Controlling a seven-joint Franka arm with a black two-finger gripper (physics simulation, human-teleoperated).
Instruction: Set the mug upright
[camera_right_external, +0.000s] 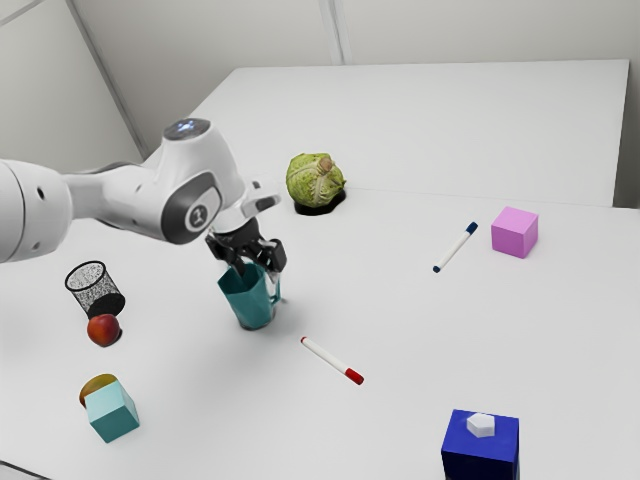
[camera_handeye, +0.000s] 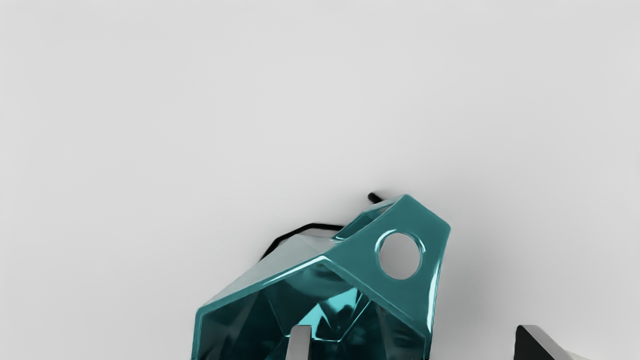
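My gripper (camera_right_external: 257, 264) is at the mouth of the teal mug (camera_right_external: 252, 304) in the exterior view. The mug has its mouth up and its base down, leaning a little toward the exterior view's left, with the handle on the exterior view's right. From the wrist view, the gripper (camera_handeye: 419, 345) is open: one finger reaches over the hollow of the mug (camera_handeye: 400, 305), and the other stands outside, past the wall on the handle's side. The wall lies between them with a gap to the outer finger.
Beyond the mug sits a cabbage (camera_right_external: 315, 180). Nearer the camera lies a red-capped marker (camera_right_external: 331, 360); a blue-capped marker (camera_right_external: 456, 247), pink cube (camera_right_external: 515, 232) and blue box (camera_right_external: 480, 450) are farther right. A mesh cup (camera_right_external: 96, 291), apple (camera_right_external: 103, 330) and cyan cube (camera_right_external: 112, 411) stand left.
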